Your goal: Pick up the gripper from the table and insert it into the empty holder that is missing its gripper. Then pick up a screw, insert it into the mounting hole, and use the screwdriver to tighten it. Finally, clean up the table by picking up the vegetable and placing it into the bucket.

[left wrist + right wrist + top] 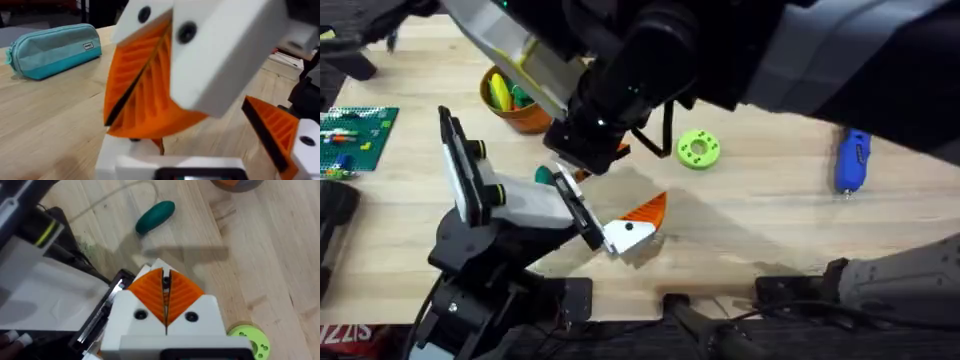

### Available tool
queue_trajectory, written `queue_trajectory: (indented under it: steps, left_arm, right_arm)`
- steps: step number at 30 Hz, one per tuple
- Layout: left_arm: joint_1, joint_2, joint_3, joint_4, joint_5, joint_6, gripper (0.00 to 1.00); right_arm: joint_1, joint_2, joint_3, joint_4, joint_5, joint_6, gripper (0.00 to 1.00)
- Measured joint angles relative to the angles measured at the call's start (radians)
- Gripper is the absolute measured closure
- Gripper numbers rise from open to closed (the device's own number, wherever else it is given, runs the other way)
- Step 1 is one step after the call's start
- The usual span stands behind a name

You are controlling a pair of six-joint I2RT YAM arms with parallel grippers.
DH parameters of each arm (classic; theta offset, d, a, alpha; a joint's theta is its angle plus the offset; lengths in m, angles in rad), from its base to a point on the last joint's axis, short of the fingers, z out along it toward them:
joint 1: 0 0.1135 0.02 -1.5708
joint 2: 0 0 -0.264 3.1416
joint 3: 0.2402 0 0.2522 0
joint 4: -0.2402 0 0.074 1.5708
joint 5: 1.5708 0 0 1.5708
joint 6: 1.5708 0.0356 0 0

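Far left: a green brick board (355, 135) lies flat at the edge of the table (770, 220).

Lower left: a black arm with lime rings rises from the left base and carries the holder (525, 205), a white block with a black rail along its front. The left hand (600, 228) is at this block. Whether it is wide or narrow cannot be told.

Behind the holder: the orange bucket (525, 118) stands upright with yellow and green items inside.

Just right of the holder: the green vegetable (545, 175) lies on the bare wood, apart from the bucket.

Centre: the right arm reaches across from the right, large and dark. The right hand (595, 150) hangs above the wood beside the vegetable and near the holder's rail. In its own wrist view the two orange pads (177, 295) are pressed flat together, with only a thin dark seam between them.

In the left wrist view, a small orange tip on a white body, apparently the loose finger piece (159, 145), sits directly under those pads. Whether it is pinched cannot be told.

At the rail's outer end: a white finger with a broad ribbed wedge (638, 225) is mounted.

Right of centre: a lime disc (698, 148) lies flat.

Far right: the blue screwdriver (853, 160) lies on the wood, well apart from both hands.

In the left wrist view, a teal pencil case (52, 47) rests on the table in the background.
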Motion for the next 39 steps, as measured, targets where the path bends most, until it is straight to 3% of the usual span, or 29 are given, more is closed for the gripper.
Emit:
queue_trajectory:
  steps: [39]
  left_arm:
    - [-0.001,0.0,0.0,0.0,0.011,-0.001,0.011]
  right_arm:
    - [0.02,0.006,0.002,-0.065,0.052,-0.056,0.993]
